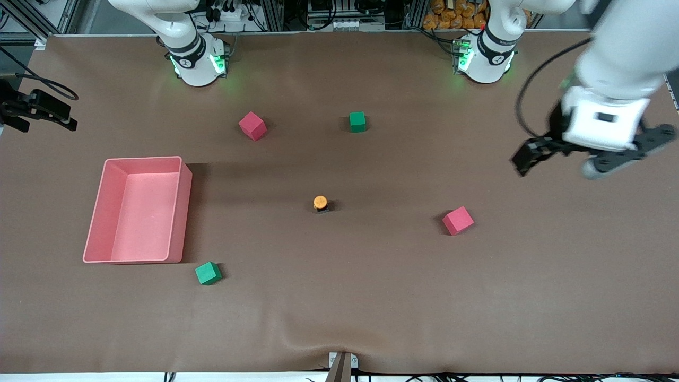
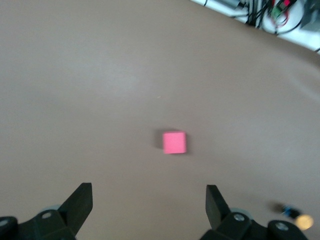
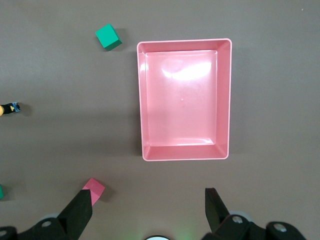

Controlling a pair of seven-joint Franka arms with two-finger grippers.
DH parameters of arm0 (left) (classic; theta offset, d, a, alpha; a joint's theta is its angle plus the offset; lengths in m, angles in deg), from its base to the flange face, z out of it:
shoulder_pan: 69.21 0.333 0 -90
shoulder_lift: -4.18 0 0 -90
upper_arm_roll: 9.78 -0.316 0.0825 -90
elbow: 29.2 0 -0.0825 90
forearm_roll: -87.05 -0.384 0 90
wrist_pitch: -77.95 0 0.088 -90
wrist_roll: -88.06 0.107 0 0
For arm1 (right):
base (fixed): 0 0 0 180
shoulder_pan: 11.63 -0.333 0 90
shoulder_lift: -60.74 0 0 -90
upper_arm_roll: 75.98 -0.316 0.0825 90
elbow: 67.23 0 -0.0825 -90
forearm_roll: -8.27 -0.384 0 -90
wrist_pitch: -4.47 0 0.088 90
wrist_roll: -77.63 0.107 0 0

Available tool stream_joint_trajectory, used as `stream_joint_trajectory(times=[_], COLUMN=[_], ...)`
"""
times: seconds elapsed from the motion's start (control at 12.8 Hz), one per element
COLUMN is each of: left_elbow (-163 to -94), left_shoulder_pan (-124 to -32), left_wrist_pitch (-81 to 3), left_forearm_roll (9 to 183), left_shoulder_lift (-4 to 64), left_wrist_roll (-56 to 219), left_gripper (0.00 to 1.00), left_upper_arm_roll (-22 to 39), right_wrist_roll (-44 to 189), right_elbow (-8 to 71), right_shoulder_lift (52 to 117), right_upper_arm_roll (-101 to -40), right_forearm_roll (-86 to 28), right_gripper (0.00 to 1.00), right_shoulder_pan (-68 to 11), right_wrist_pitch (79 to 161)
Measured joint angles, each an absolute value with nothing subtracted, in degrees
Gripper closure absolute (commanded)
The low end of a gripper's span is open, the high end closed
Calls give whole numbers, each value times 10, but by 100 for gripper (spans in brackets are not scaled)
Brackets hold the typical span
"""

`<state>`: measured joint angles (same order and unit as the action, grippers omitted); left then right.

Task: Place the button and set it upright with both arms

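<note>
Brown table (image 1: 371, 297) bears the upright button (image 1: 320, 203); both grippers, left (image 1: 594, 154) and right (image 3: 149, 207), hover with fingers wide

Brown-covered table (image 1: 371, 297) bearing six items. Button (image 1: 320, 203): upright near the table's centre, orange cap uppermost. Pink tray (image 1: 180, 212): toward the right arm's end. Green cube (image 1: 208, 273): just beside the tray's corner, nearer the front camera. Red cube (image 1: 252, 126) and second green cube (image 1: 357, 121): farther from the camera than the button, well apart from each other. Second red cube (image 1: 458, 220): toward the left arm's end, slightly nearer the camera than the button.
</note>
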<state>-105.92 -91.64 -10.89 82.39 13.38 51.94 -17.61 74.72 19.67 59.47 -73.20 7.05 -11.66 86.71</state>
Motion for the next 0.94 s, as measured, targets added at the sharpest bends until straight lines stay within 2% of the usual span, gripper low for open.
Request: stream_joint_trajectory(times=[0.31, 0.62, 0.94], left_elbow=[-1102, -1172, -1197], left_shoulder_pan=[-842, -826, -761], left_wrist_pitch=[-98, -96, -94], left_forearm_roll=[834, 835, 857], left_shoulder_lift=[107, 58, 25], left_wrist_roll=[684, 739, 859], left_gripper=[0, 0, 0], left_upper_arm_roll=[-175, -174, -174], right_wrist_roll=[747, 747, 747], right_elbow=[197, 197, 197], right_shoulder_lift=[595, 595, 595], right_upper_arm_roll=[-732, -731, -731], right_forearm_roll=[70, 70, 70], right_gripper=[0, 0, 0], right_shoulder_pan=[-117, -117, -116], right_wrist_pitch=[867, 867, 867])
